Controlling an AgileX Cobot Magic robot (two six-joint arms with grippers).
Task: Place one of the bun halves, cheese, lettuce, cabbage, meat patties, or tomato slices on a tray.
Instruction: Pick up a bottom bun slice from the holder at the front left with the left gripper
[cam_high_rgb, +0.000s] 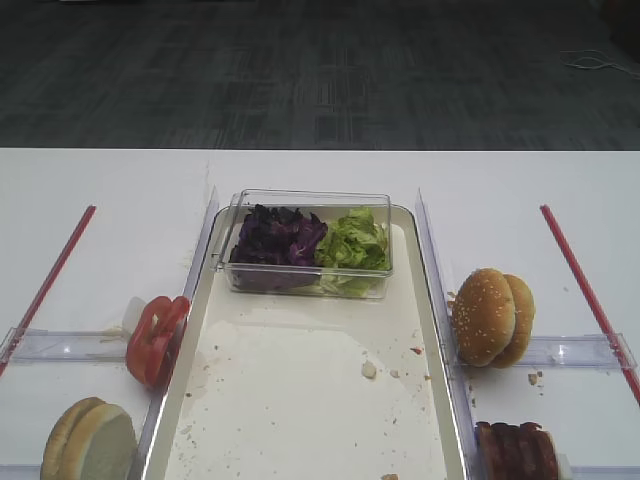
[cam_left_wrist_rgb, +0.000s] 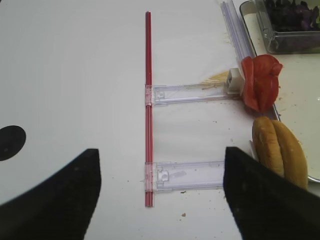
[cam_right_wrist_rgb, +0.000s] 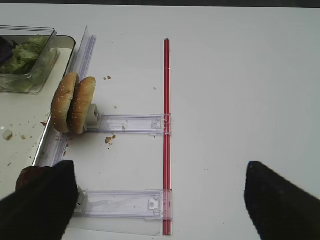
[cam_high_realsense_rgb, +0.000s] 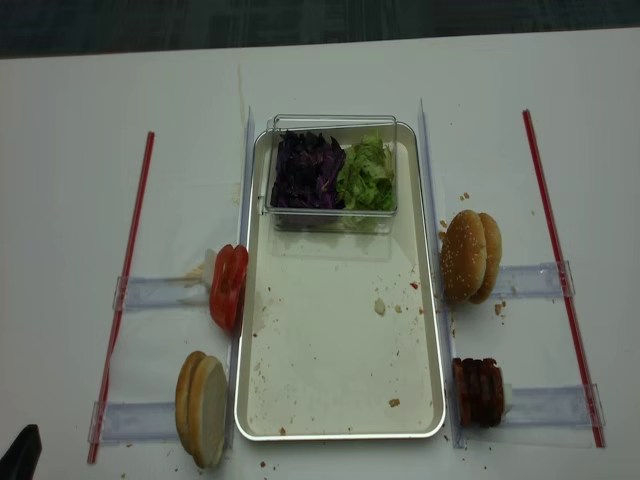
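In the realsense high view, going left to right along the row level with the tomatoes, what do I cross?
Left red strip → tomato slices → bare floor of the tray → sesame bun halves → right red strip.

Tray (cam_high_realsense_rgb: 340, 400) front free; clear box (cam_high_realsense_rgb: 335, 170) blocks back.

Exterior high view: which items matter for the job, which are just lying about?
Job:
tray
flat bun halves
tomato slices
meat patties
lettuce
cabbage

Lying about:
red strips
clear rails
crumbs
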